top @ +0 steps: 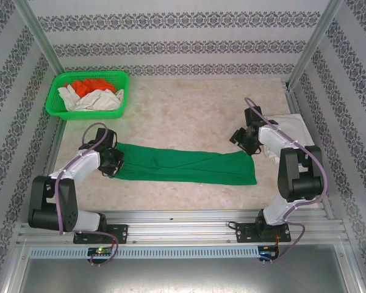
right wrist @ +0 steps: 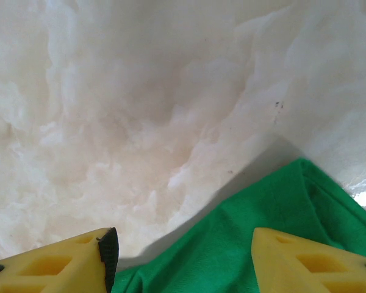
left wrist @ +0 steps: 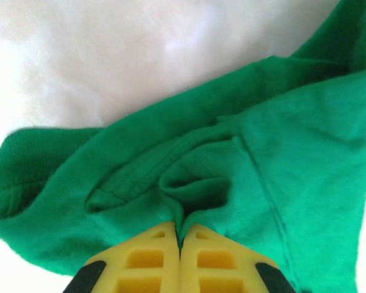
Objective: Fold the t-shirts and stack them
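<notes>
One green t-shirt [top: 189, 165] lies in a long strip across the tabletop [top: 189, 110]. The left fingers [left wrist: 178, 239] are pinched together on bunched cloth at its left end. The right fingers [top: 244, 141] are apart just over its right corner. One basket [top: 56, 105] back left holds one orange t-shirt [top: 91, 85] plus off-white t-shirts [top: 100, 101], can't tell how many. Another off-white t-shirt [top: 290, 125] sits far right.
</notes>
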{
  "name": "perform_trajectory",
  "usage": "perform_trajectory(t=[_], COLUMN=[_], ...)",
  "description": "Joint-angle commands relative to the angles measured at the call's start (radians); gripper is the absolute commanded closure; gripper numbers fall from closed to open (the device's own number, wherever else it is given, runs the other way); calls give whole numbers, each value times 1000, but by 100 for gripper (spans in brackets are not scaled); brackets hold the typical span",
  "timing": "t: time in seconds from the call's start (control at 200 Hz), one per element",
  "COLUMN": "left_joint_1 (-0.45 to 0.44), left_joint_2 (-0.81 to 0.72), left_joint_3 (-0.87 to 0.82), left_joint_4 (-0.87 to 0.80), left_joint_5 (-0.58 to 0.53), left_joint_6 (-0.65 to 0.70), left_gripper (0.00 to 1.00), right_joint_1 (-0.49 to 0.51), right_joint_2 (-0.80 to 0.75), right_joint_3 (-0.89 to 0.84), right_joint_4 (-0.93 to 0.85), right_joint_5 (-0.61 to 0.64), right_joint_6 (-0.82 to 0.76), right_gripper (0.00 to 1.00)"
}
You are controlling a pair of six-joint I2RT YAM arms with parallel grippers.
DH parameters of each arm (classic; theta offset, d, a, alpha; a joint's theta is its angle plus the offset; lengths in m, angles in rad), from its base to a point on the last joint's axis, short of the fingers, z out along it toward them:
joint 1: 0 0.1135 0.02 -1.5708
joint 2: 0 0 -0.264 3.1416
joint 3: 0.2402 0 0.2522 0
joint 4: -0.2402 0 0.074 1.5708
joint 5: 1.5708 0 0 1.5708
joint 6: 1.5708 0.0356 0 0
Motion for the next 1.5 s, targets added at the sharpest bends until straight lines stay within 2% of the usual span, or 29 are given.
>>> perform_trajectory(t=[0.0, 0.195, 0.235, 0.295, 0.42, 0.545, 0.65, 0.704, 0.804, 0.974, 1.134, 1.314, 1.499], left_joint_1=[4, -22, -22, -22, -25, -53, -136, -184, -227, -232, -231, -248, -264], left_joint_2=[37, 12, 13, 20, -15, -90, -87, -61, 29, 175, 345, 610, 875], left_joint_3=[-35, -79, -88, -99, -52, 47, 155, 197, 244, 263, 272, 494, 873], left_joint_4=[16, -40, -44, -49, -114, -200, -273, -276, -239, -173, -49, -56, -128], left_joint_5=[39, -13, -15, -11, -48, -135, -225, -252, -229, -174, -94, -84, -115], left_joint_6=[54, 32, 31, 26, 56, 86, 75, 68, 65, 68, 109, 240, 346], left_gripper=[100, 99, 92, 74, 50, 34, 23, 22, 21, 35, 37, 37, 37], right_joint_1=[11, 11, 11, 11, 12, 26, 58, 80, 137, 233, 244, 211, 172], right_joint_2=[10, 17, 18, 20, 21, 30, 54, 72, 112, 190, 219, 191, 121], right_joint_3=[20, 22, 23, 27, 44, 77, 117, 140, 177, 234, 200, 161, 125], right_joint_4=[-16, -3, -2, -4, -5, -8, -14, -13, 2, -6, 2, -10, -18], right_joint_5=[22, 17, 16, 17, 14, 14, 14, 2, -29, -49, -71, -67, -53], right_joint_6=[-12, 0, 0, -4, -12, -45, -85, -106, -137, -169, -158, -176, -220], right_gripper=[40, 40, 40, 40, 40, 40, 39, 39, 41, 41, 41, 41, 39])
